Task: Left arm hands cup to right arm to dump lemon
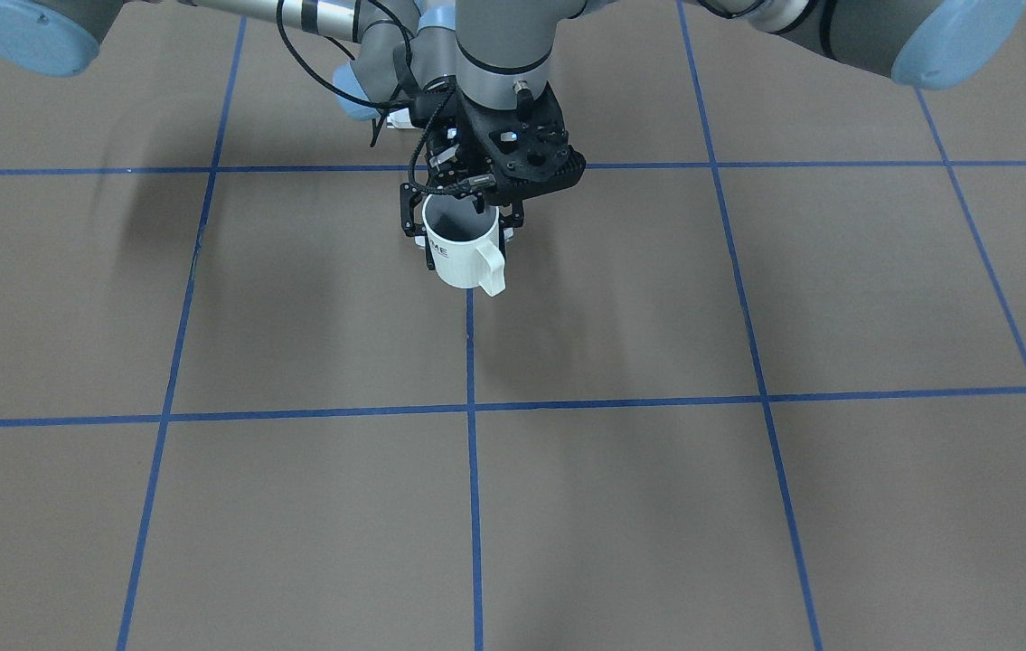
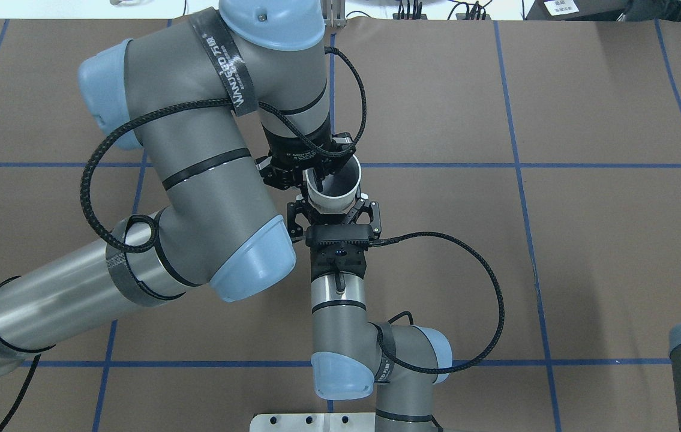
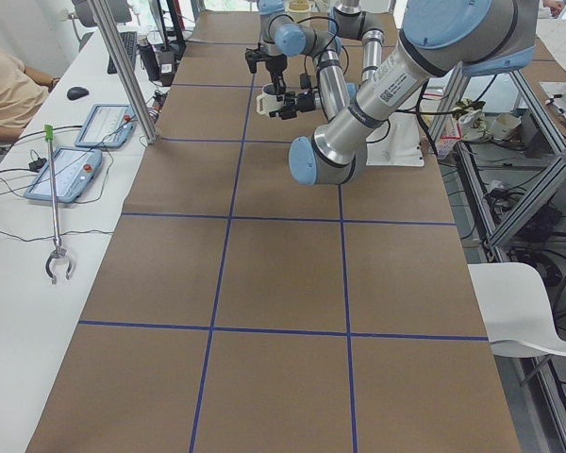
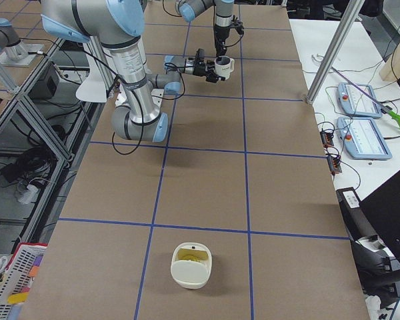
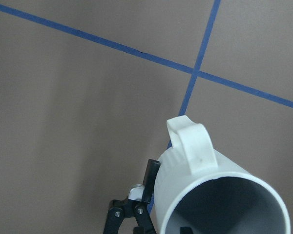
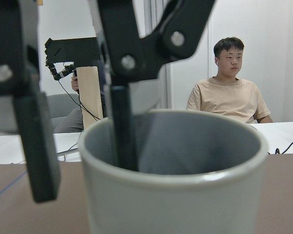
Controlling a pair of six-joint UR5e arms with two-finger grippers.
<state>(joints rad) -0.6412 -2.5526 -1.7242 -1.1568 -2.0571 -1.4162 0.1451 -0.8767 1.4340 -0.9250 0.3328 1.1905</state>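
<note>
Over the blue-taped tabletop [image 1: 657, 506] the cup [image 1: 463, 262] hangs upright, clamped at its sides by the right tool [image 2: 334, 207]. The left tool [image 6: 80, 146] straddles its rim, fingers parted, not gripping.

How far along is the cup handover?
Done: the cup is up off the table. In hand: the handover. The right fingers flank its sides; the left fingers straddle its rim with a gap showing, so the right ones seem to hold it. Left: closing the left fingers on the rim and opening the right ones.
</note>
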